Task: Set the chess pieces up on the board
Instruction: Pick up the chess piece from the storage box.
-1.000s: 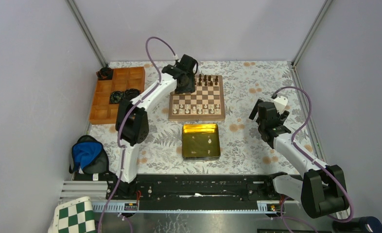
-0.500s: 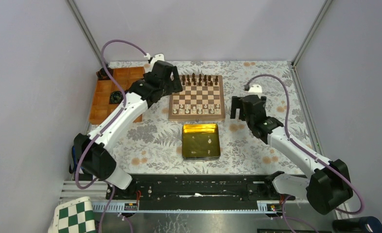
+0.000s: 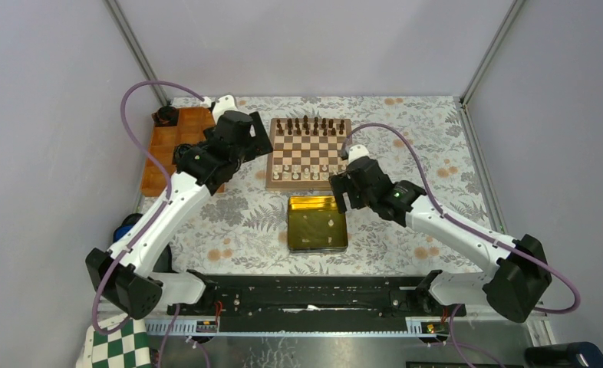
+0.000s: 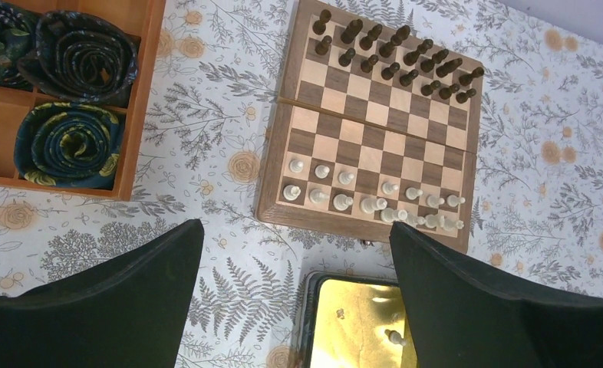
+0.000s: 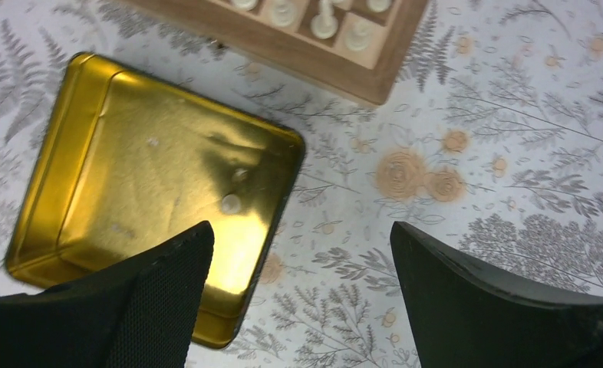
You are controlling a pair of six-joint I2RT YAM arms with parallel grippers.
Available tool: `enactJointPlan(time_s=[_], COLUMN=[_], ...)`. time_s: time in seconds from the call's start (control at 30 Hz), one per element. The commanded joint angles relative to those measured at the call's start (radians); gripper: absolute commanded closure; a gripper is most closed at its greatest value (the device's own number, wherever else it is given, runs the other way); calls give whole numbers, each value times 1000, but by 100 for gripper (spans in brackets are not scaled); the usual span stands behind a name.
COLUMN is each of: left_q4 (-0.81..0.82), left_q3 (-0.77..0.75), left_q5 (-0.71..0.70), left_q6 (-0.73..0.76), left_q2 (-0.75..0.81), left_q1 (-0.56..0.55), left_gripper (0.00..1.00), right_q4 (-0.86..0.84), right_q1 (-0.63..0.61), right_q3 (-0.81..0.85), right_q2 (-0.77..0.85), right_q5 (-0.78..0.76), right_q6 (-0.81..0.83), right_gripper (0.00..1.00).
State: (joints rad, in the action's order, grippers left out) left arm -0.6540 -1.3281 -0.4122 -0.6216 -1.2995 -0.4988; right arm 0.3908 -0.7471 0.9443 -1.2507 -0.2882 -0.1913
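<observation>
Most cream chess pieces [image 4: 343,202] stand on the board's [image 4: 271,180] 2 near rows; at least 1 lies in the gold tin [image 5: 114,153] below the right gripper [image 5: 300,228], wide open and empty like the left gripper [image 4: 295,226].

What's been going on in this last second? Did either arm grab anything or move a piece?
The left pincer drew back from over the board's far left corner toward the orange tray. The right pincer swung in from the table's right side to above the gold tin. Both are open and empty now; no grab shows. The board, cream pieces, dark pieces, gold tin and orange tray stayed put.
</observation>
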Motion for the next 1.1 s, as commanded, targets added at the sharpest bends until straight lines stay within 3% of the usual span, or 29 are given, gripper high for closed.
enactJointPlan(time_s=[0.0,0.4,1.07], left_q4=[36,21,15], left_q3=[15,9,3], left_q5=[-42,-50,-122], left_q6=[-24,-48,-34], left_q2=[33,71,109], left_q1=[-8,-13,-20], left_gripper=[1,1,1], right_q4=[92,128,50], right_q1=[-58,-113,-113], right_q3=[88,132,154], right_q2=[-22,-123,-304], right_q5=[46,149,239], right_q6=[9,10,26], right_gripper=[9,19,48])
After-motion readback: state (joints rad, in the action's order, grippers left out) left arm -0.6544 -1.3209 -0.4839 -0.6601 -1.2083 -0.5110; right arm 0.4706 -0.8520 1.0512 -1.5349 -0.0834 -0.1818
